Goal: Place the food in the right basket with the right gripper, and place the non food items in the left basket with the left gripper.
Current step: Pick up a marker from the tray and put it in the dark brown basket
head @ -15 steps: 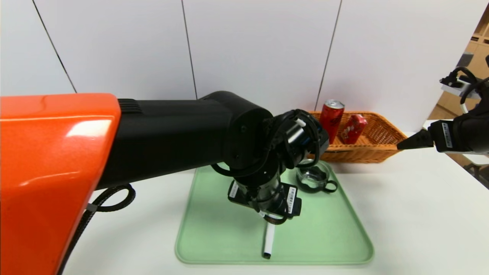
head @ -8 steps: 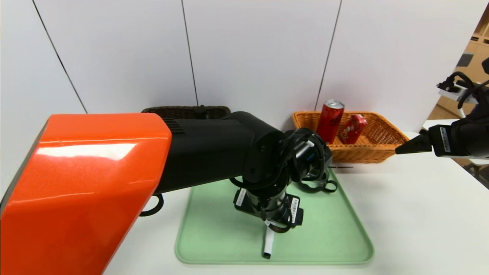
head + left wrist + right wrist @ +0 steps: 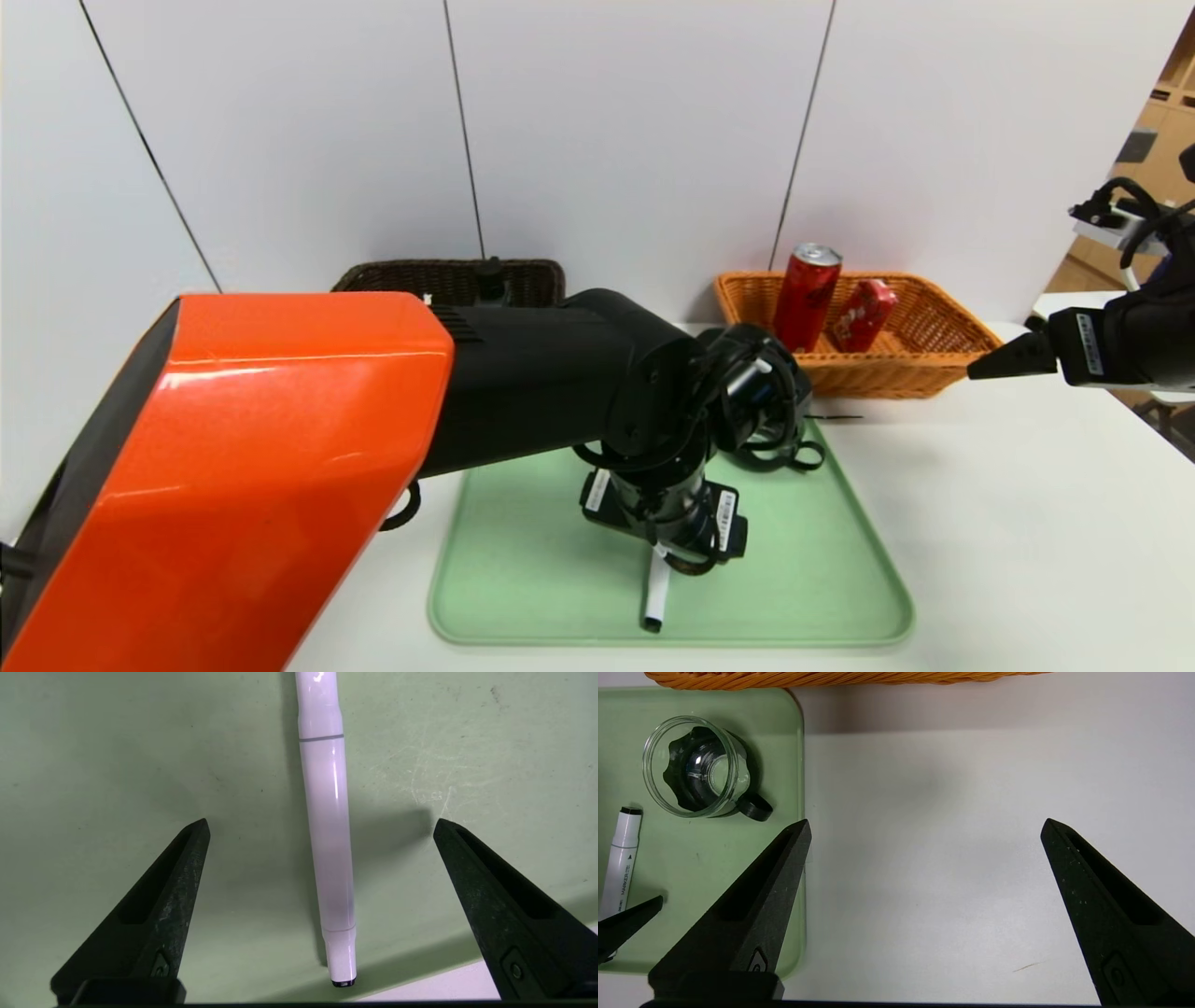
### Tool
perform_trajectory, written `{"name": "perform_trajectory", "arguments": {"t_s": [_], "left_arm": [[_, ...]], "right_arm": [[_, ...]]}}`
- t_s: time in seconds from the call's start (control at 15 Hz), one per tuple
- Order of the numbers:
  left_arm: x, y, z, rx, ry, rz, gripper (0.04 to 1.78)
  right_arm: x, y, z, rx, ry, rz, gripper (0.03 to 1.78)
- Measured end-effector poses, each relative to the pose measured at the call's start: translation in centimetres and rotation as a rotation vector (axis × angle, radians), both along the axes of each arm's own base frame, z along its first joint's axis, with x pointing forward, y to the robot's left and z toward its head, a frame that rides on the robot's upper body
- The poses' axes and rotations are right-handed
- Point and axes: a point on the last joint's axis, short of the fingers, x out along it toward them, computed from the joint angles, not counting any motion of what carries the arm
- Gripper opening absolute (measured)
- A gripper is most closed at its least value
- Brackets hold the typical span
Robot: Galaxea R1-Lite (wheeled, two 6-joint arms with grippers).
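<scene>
The white marker (image 3: 657,593) lies on the green tray (image 3: 822,579). My left gripper (image 3: 667,539) points down just above it, open, with one jaw on each side of the marker (image 3: 327,826) and clear of it. The glass cup (image 3: 696,767) stands on the tray's far right part; in the head view only its black handle (image 3: 805,456) shows behind my left wrist. The red can (image 3: 808,294) and red carton (image 3: 864,313) are in the orange basket (image 3: 934,369). My right gripper (image 3: 976,371) is open and empty above the table, right of that basket. The peeler is out of view.
The dark brown basket (image 3: 411,277) stands at the back left with a black bottle cap (image 3: 488,273) showing in it. My left arm's orange shell (image 3: 233,467) fills the left foreground. Bare white table (image 3: 948,788) lies right of the tray.
My left arm has lowered and reached forward, bringing its gripper down closer to the marker and uncovering the dark basket. The right gripper has hardly moved.
</scene>
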Motion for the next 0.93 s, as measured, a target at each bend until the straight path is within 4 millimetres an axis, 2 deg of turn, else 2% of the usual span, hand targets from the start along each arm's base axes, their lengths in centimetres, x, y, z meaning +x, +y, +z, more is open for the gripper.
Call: {"name": "perform_trajectory", "arguments": {"t_s": [0.13, 0.33, 0.6, 0.73, 0.93], "left_arm": [[0.04, -0.09, -0.3, 0.001, 0.012, -0.004, 1.69], [0.24, -0.1, -0.29, -0.05, 0.061, -0.001, 1.19], [0.35, -0.05, -0.46, -0.047, 0.066, 0.003, 0.76], [0.39, -0.04, -0.68, -0.04, 0.071, 0.004, 0.15], [0.41, -0.08, -0.91, -0.031, 0.073, 0.001, 0.15]], "right_arm": [[0.0, 0.0, 0.0, 0.001, 0.0, -0.001, 1.7], [0.0, 0.0, 0.0, 0.0, 0.0, 0.0, 1.7], [0.05, 0.05, -0.02, 0.0, 0.0, 0.002, 1.7], [0.07, 0.07, -0.03, -0.001, 0.0, 0.003, 1.7], [0.03, 0.07, -0.03, -0.001, 0.0, 0.003, 1.7]]}}
